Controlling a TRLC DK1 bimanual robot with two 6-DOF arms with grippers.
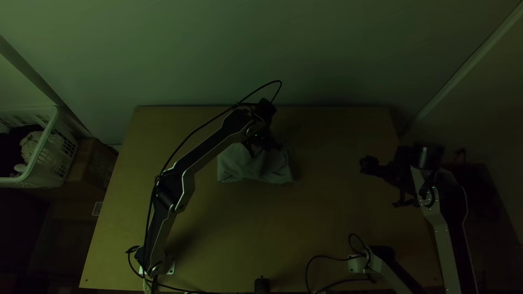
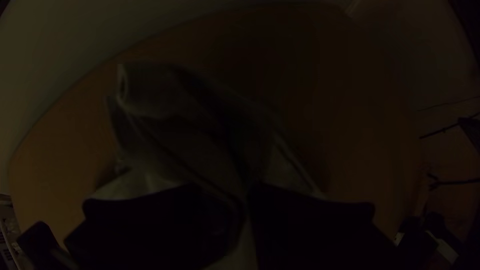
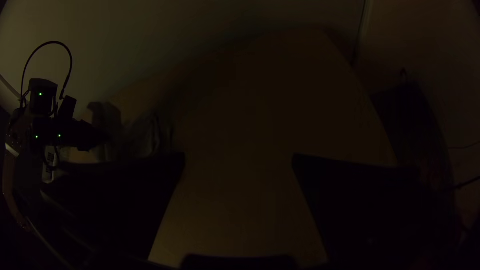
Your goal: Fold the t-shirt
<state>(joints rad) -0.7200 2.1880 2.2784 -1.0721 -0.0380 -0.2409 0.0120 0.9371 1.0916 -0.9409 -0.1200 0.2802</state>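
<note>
The grey t-shirt lies bunched in a small heap on the table, toward its far side and left of the middle. Over the heap's far edge is my left gripper. In the left wrist view the t-shirt rises in creases between the fingers of the left gripper, which is opening; exactly which part is between them I cannot tell. My right gripper stands near the table's right edge, well away from the cloth. Its fingers are wide apart in the right wrist view, where the gripper has nothing between them.
The light wooden table has a wall along its far edge. A white laundry basket with cloth inside stands off the left side, beside a cardboard box. Black cables loop near the right arm's side of the near edge.
</note>
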